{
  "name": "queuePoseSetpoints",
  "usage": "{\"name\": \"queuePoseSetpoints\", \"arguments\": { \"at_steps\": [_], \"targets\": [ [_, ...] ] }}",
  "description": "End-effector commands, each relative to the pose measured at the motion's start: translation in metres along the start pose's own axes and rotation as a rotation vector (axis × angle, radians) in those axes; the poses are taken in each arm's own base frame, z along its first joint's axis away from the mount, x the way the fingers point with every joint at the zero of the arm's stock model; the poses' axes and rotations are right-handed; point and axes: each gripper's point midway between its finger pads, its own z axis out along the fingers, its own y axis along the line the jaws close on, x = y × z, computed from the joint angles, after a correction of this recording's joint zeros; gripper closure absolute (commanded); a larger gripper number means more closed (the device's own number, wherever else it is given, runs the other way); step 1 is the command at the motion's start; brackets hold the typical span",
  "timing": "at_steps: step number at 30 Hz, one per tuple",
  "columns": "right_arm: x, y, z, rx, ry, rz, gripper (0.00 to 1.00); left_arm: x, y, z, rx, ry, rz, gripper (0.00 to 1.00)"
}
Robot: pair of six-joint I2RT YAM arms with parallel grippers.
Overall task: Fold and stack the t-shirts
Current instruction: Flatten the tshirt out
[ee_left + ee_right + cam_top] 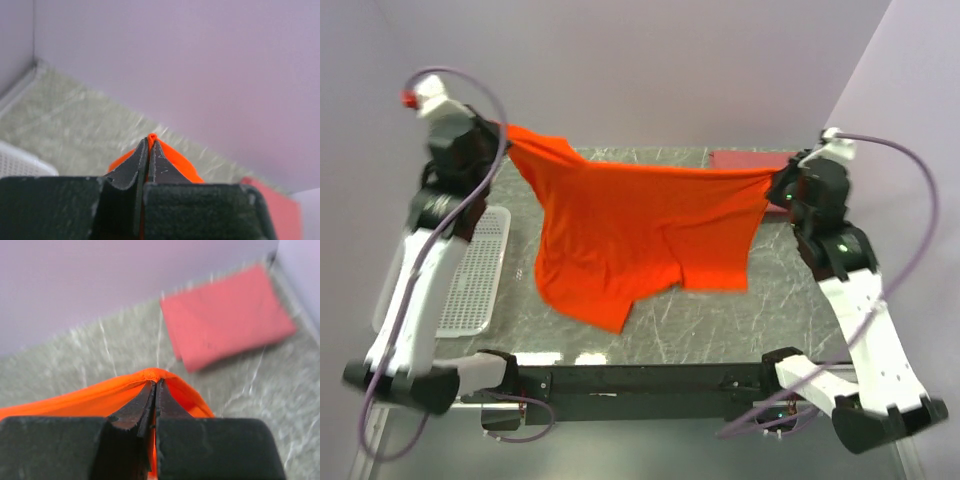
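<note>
The bright orange t-shirt (pixel 640 235) hangs stretched in the air between both arms above the table. My left gripper (pixel 503 130) is shut on its left corner, with orange cloth (pixel 175 162) pinched at the fingertips in the left wrist view. My right gripper (pixel 775 180) is shut on its right corner, with the cloth (pixel 100 395) folded over the fingertips in the right wrist view. The pink t-shirt (pixel 750 159) lies folded flat at the back right of the table. It also shows in the right wrist view (pixel 225 315).
A white mesh basket (pixel 475 270) sits at the table's left side under the left arm. The marble-patterned table (pixel 720 320) meets purple walls at the back and both sides.
</note>
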Motion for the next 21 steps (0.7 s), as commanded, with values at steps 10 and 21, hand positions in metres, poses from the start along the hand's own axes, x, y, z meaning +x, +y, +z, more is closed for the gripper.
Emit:
{"name": "queuePoseSetpoints", "arguments": {
  "at_steps": [10,21],
  "targets": [
    [-0.139,-0.014,-0.189,-0.171,-0.448,0.026,1.0,-0.2,-0.033,-0.238,0.472,-0.522,-0.058,0.99],
    [-0.175,-0.036,-0.234,-0.112,-0.589,0.074,1.0,-0.229,-0.062,-0.269,0.622,-0.597,-0.007,0.99]
  ]
}}
